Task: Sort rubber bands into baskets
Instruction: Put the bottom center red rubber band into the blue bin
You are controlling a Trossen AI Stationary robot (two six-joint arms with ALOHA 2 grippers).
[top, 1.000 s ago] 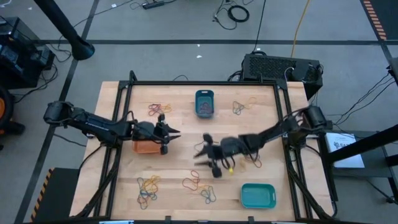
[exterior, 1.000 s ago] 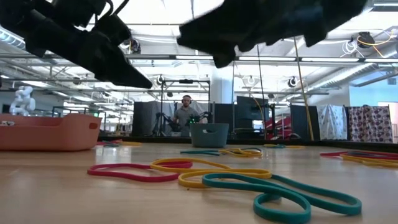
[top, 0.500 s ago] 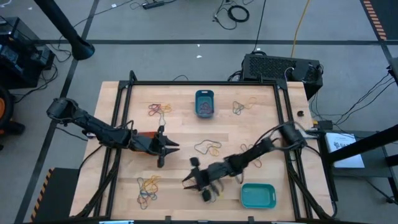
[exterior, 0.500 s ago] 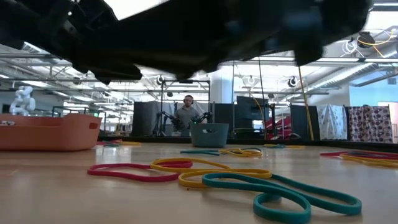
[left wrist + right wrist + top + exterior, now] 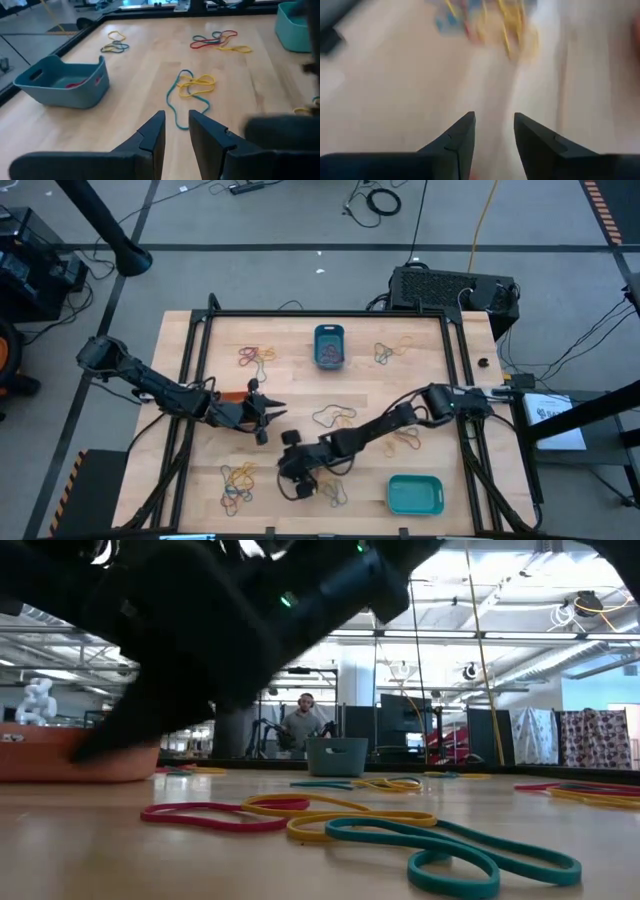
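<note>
Right gripper (image 5: 298, 472), jaws parted and empty, is now found low over the front-centre rubber bands (image 5: 318, 476), having been swept there from mid-table within the last second. Left gripper (image 5: 268, 417), slightly parted and empty, is withdrawn beside the orange basket (image 5: 233, 396); a fresh pick is judged imminent.

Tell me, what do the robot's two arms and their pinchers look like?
Both are dark, nearly black, thin and built of jointed sections. The left arm and the right arm each end in a gripper with two flat, wedge-shaped jaws. The left gripper and right gripper look matte black. A small green light glows on one arm in the low view.
</note>
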